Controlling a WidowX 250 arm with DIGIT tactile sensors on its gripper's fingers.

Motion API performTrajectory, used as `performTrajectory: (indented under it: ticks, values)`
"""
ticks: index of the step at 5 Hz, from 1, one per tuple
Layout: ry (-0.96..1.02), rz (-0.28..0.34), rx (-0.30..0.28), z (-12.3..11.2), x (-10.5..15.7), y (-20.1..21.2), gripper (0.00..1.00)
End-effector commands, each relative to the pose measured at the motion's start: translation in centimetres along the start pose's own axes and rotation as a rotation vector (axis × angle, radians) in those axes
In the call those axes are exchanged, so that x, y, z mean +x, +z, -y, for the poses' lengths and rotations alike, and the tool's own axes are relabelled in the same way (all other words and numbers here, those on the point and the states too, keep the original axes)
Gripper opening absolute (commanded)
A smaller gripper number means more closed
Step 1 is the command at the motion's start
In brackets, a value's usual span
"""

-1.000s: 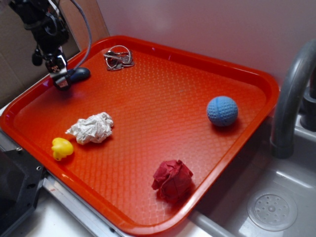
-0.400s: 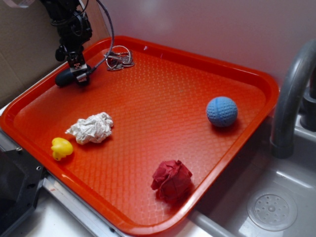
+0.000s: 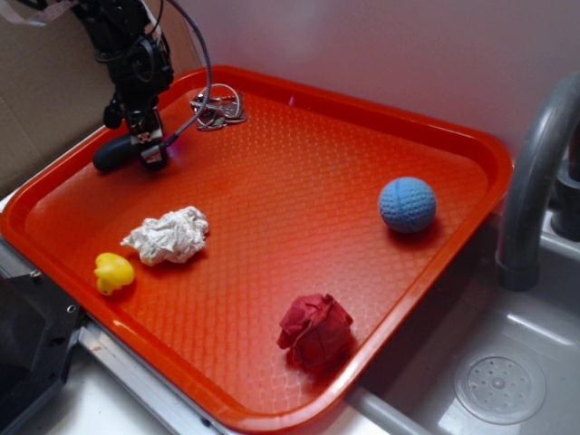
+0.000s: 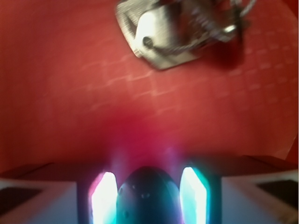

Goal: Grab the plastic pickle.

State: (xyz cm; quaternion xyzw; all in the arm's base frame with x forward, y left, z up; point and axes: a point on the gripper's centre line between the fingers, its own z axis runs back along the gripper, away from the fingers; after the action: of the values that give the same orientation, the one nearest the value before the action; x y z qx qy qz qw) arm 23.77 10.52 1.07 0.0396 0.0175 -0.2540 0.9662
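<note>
Red tray beside sink. Gripper at far-left corner, fingers clamped on plastic pickle. Keep squeeze firm; lift straight, clear of keys.

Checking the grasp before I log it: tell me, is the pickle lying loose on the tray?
No: the wrist view shows the pickle clamped between the gripper fingers, above the tray.
</note>
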Motion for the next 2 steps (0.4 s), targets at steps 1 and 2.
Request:
performTrajectory:
  ticks: [1, 2]
  values:
    - [-0.086, 0.067, 0.023, 5.2, 1.1, 3.5, 0.0]
    - [0.027, 0.13, -0.047, 7.3, 0.4, 8.1, 0.0]
